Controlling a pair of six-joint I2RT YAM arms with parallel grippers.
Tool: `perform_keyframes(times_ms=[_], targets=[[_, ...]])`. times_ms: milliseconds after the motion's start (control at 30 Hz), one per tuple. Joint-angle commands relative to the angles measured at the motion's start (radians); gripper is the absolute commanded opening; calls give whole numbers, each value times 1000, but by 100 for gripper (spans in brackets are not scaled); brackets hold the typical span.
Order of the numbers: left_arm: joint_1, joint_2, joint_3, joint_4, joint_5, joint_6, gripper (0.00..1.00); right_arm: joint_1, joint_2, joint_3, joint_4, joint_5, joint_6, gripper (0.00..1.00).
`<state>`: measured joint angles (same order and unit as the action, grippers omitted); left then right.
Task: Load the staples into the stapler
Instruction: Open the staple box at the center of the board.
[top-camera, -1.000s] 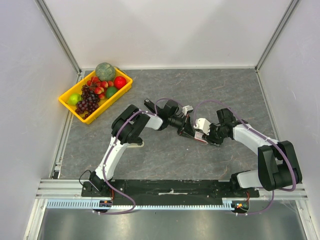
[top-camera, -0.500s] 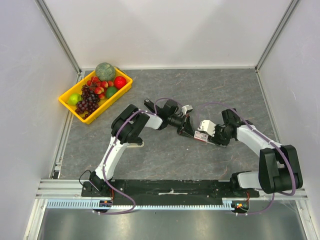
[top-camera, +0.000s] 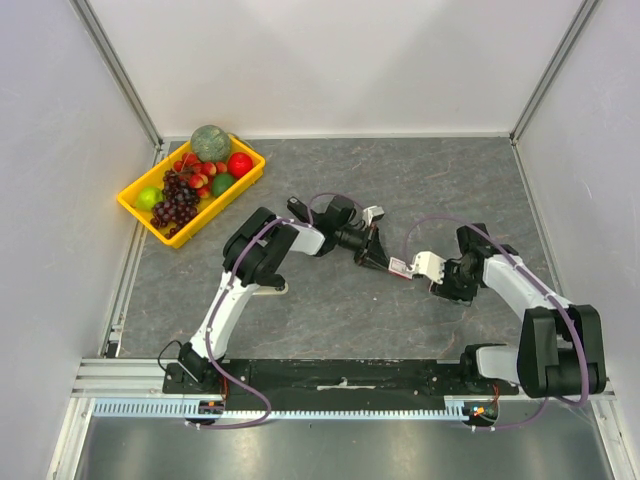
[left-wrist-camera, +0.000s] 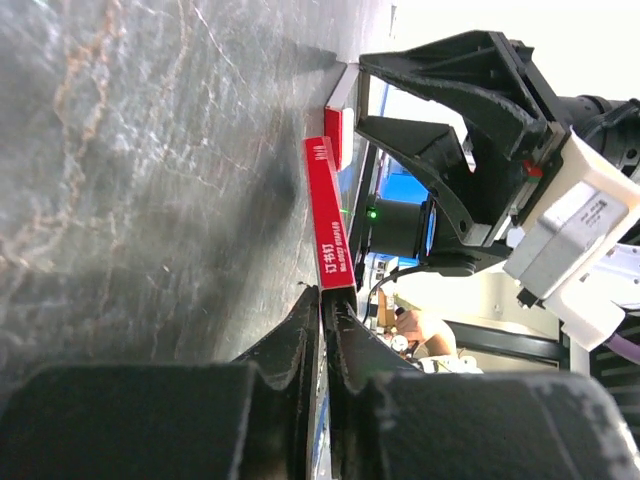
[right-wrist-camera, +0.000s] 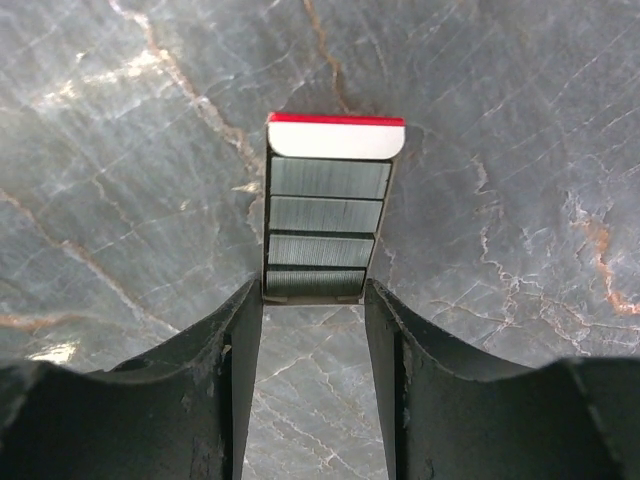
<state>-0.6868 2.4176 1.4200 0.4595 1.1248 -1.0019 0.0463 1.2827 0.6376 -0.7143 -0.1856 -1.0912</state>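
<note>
Grey, veined worktop (top-camera: 330, 170) enclosed by white walls, with a yellow tray (top-camera: 133, 206) of fruit at its far left corner. The staple box sits near the middle of the worktop, slightly toward the right edge, between the two grippers. Whether it rests on the surface or is held just above it cannot be told.

Left gripper (left-wrist-camera: 322, 300): fingers closed on the thin edge of the red-and-white sleeve (left-wrist-camera: 329, 225).

Right gripper (right-wrist-camera: 310, 288): fingers apart, flanking the near end of the grey inner tray (right-wrist-camera: 312, 297) just beside its corners. Contact with the tray cannot be confirmed.

The tray lies apart from the sleeve and exposes the staples (right-wrist-camera: 325, 215) as four grey strips laid crosswise, one behind another. No stapler can be made out in any view.

Handling, by judgement:
- **Weight and stiffness:** each strip is probably very light and stiff along its length, but brittle at the glued joints. Bending it or squeezing hard at mid-span would likely break it into short pieces.
- **Surface:** the bare metal looks smooth and apt to slip between hard fingers.
- **Access:** the strips lie low in the tray, which leaves little to catch.
- **Where to grip:** a light pinch across the two long sides of the nearest strip, close to its middle, seems soundest.
- **The box:** the cardboard is light and crushable, so the sleeve needs steadying.
</note>
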Motion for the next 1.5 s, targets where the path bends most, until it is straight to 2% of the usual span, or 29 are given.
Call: perform_keyframes(times_ms=[0,233,300,400,600,733,867,1033,1467], targets=[[0,44,59,-38,-8,28,12,-5,-43,2,-79,-23,-61,53],[-10,101,134,-110,-43,55,14,-3,-46,25,-89,-95,-72,53],[-14,115,148,-131,-57,62,18,-2,-37,34,-88,-112,-65,53],[-28,138,183,-174,-65,80,26,0,-36,53,-89,-129,-59,55],[-74,156,212,-197,-63,83,32,0,-46,80,-88,-144,-33,61],[-89,138,183,-228,-68,100,37,-2,-49,68,-80,-143,-27,70],[-94,101,145,-272,-76,149,52,0,-37,51,-31,-143,14,76],[-94,83,137,-320,-80,195,62,1,-13,31,48,-137,76,77],[-7,-18,149,-453,-92,325,64,20,82,28,93,-126,109,80]])
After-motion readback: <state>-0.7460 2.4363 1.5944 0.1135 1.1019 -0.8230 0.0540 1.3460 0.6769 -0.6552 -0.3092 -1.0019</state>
